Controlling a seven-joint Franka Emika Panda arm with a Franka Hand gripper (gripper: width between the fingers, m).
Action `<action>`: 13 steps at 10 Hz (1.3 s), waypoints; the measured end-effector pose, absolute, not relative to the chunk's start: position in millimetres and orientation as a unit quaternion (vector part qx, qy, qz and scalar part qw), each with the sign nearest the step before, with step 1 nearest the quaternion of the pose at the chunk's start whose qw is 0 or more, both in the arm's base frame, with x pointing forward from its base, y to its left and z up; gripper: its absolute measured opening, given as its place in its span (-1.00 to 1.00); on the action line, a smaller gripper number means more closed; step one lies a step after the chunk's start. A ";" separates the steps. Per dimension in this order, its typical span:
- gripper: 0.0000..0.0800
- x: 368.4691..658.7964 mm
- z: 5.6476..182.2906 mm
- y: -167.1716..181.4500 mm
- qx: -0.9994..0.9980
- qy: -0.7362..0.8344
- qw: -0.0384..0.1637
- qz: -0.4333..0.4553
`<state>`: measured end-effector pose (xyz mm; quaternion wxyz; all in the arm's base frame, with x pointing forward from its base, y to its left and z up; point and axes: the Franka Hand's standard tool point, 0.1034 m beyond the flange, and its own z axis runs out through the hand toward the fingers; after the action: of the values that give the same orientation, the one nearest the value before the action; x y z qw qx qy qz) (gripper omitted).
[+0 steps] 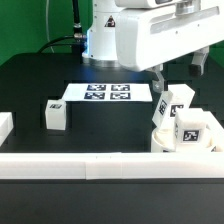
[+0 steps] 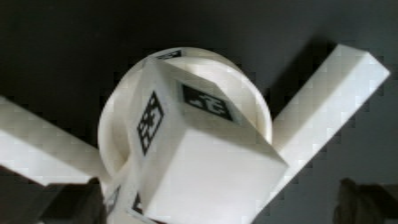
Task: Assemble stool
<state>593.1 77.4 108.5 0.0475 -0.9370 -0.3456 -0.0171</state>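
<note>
In the wrist view a blocky white leg (image 2: 210,160) with a black-and-white tag stands on end against the round white seat (image 2: 139,95), which is tilted up in a corner of the white rails. My gripper (image 2: 217,206) straddles the leg's near end. Its dark fingers (image 2: 71,198) sit on either side, with a dark gap showing between the leg and one finger. In the exterior view the gripper (image 1: 159,88) hangs over the seat and leg cluster (image 1: 180,125) at the right. A loose leg (image 1: 57,114) lies at the left.
The marker board (image 1: 100,92) lies in the middle of the black table. A long white border rail (image 1: 90,165) runs along the front, and rails (image 2: 329,95) meet in a corner in front of the seat. A white piece (image 1: 4,126) shows at the exterior view's left edge.
</note>
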 end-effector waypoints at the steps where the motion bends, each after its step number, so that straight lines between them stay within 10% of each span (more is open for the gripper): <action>1: 0.62 593.0 108.1 76.8 -0.930 -0.365 0.047 -0.018; 13: 0.62 601.5 94.2 66.2 -0.695 -0.719 0.000 -0.023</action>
<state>601.5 66.2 94.2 -0.0005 -0.6947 -0.7190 -0.0231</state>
